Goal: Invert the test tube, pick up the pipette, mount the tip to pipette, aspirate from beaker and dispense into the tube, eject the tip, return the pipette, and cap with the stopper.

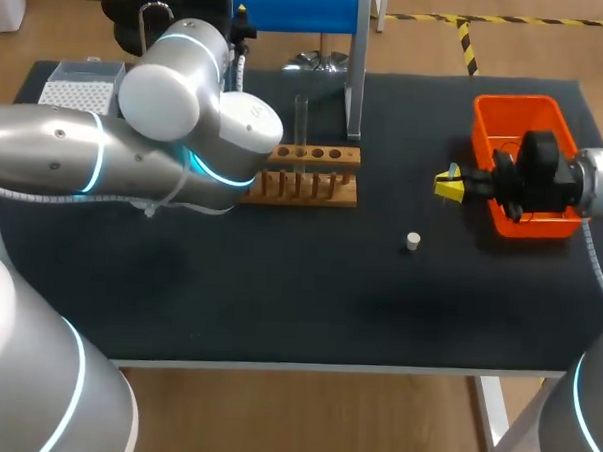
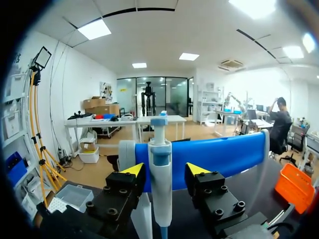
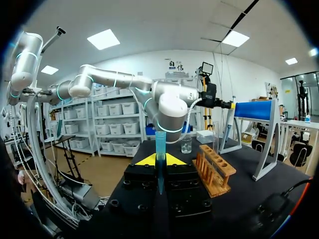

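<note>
Dark table (image 1: 278, 305) holds rack (image 1: 313, 186), stopper (image 1: 413, 241), orange bin (image 1: 514, 99).

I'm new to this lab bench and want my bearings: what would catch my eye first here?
The bulky left arm fills the table's back left, its open left gripper straddling the pipette that hangs on the blue stand. At the right, a bright orange bin sits by the right gripper, which is shut on a blue tip.

The rack (image 1: 312, 174) sits mid-table, tube (image 1: 300, 121) upright in it; stopper (image 1: 413, 241) lies nearer, rightward; bin (image 1: 511, 120) far right.
</note>
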Robot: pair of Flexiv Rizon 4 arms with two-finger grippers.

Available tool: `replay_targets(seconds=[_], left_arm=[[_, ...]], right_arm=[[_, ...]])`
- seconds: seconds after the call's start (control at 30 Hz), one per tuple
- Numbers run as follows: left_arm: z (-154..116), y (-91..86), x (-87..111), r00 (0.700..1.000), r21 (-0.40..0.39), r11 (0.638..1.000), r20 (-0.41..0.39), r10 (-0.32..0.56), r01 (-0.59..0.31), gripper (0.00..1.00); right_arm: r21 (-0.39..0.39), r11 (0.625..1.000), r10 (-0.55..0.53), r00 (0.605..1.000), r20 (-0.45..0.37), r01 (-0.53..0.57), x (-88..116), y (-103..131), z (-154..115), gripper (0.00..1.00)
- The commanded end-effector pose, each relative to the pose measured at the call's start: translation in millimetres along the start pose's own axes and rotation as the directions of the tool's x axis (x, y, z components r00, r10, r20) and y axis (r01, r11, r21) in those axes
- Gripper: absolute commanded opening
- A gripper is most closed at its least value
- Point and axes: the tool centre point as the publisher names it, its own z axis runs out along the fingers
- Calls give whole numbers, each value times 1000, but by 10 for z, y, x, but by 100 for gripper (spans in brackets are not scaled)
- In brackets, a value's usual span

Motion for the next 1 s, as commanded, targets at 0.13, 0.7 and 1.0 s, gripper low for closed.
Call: replay_targets(seconds=[0.13,0.7,1.0], left_arm=[[98,62,20,1000,18,1000,6,-3,3,49],[162,76,-8,1000,41,999,9,3,-4,48],[186,64,-22,1000,48,999,4,8,-8,47]], right_arm=[[1,1000,-1,1000,1,1,7,2,-2,0],[1,1000,-1,1000,1,1,7,2,-2,0],[1,1000,-1,1000,1,1,7,2,-2,0]])
